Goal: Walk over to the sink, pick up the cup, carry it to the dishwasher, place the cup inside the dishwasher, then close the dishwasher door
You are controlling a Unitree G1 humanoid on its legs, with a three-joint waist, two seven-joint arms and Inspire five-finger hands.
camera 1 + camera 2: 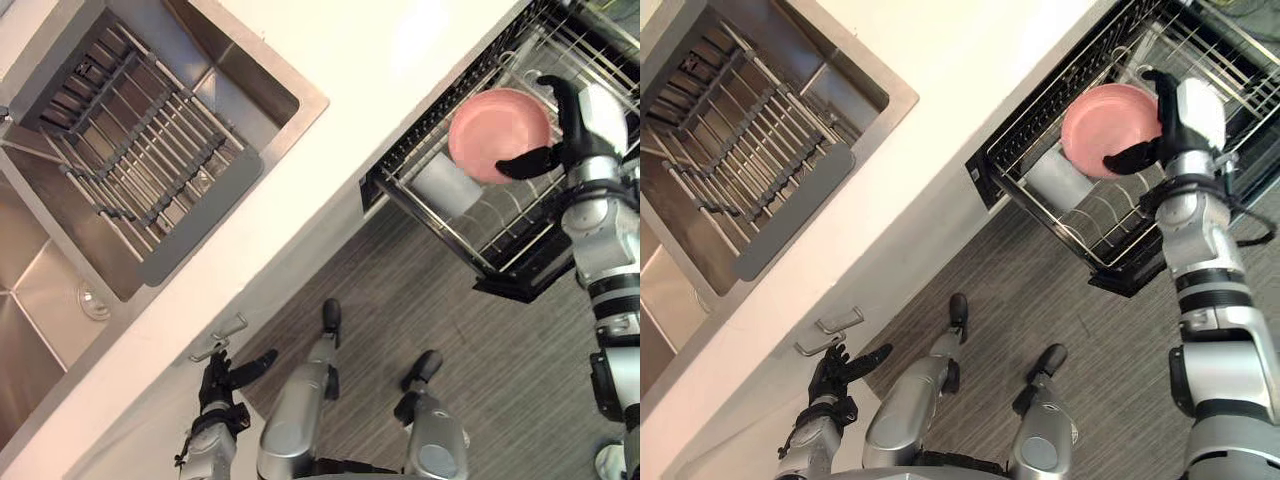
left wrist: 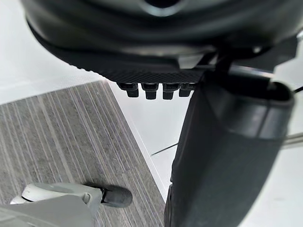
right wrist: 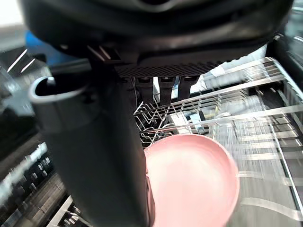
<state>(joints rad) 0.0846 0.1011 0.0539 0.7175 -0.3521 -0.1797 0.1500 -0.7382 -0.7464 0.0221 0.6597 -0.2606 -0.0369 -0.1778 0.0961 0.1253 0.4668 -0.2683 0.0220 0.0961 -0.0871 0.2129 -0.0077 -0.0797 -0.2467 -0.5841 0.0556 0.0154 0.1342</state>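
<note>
My right hand (image 1: pixel 582 128) has released the cup (image 1: pixel 498 135) in the rack (image 1: pixel 470 240). I'd draw my hand away gently, clear of the edge. My left hand (image 1: pixel 218 380) hangs relaxed.

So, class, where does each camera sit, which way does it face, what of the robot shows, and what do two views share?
Left eye view: on the head, facing down at sink, counter, dishwasher rack; left hand low, right hand by cup.
Right eye view: beside it, same scene.
Left wrist view: along the open left hand toward floor.
Right wrist view: along the right hand toward cup and dishwasher rack.
Shared: eye views and right wrist view show cup and dishwasher rack.
</note>
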